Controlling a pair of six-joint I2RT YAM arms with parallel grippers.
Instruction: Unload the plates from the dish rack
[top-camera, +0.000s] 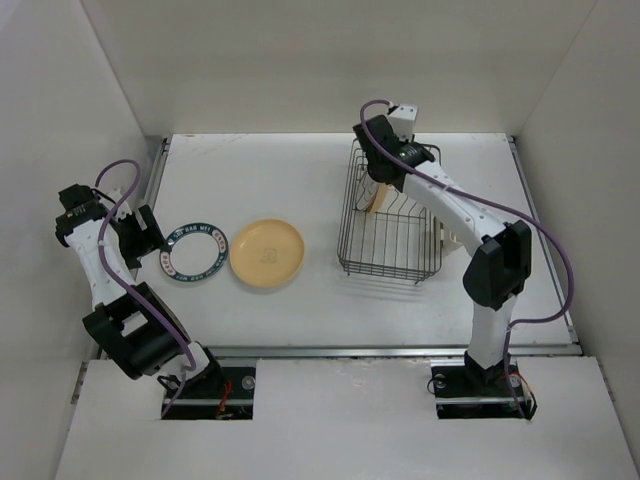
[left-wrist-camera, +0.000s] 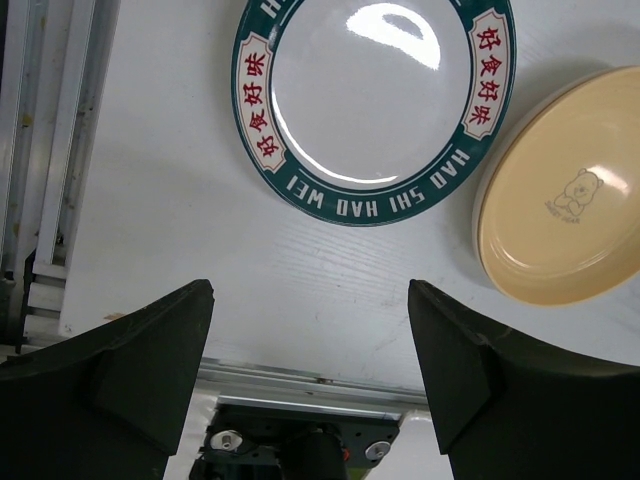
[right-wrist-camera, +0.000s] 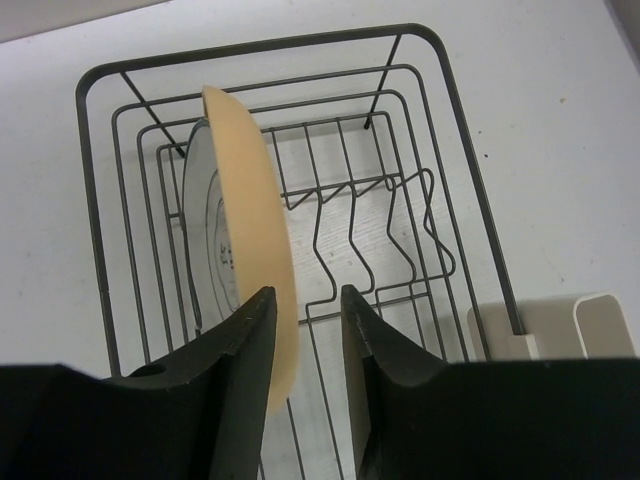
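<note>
The dish rack (top-camera: 390, 225) is a dark wire basket right of centre. Inside it a tan plate (right-wrist-camera: 250, 220) stands on edge, and a white plate (right-wrist-camera: 208, 235) with thin dark rings leans behind it. My right gripper (right-wrist-camera: 308, 292) reaches down into the rack (right-wrist-camera: 250, 46), open, its jaws astride the tan plate's rim. The rim lies against the left finger, with a gap to the right one. On the table lie a white plate with a green lettered band (left-wrist-camera: 370, 100) and a yellow plate (left-wrist-camera: 565, 200). My left gripper (left-wrist-camera: 310, 300) hovers open and holds nothing, just short of them.
A white cutlery holder (right-wrist-camera: 570, 325) is clipped to the rack's right side. White walls close off the table at the back and both sides. A metal rail (left-wrist-camera: 300, 375) runs along the near table edge under the left gripper.
</note>
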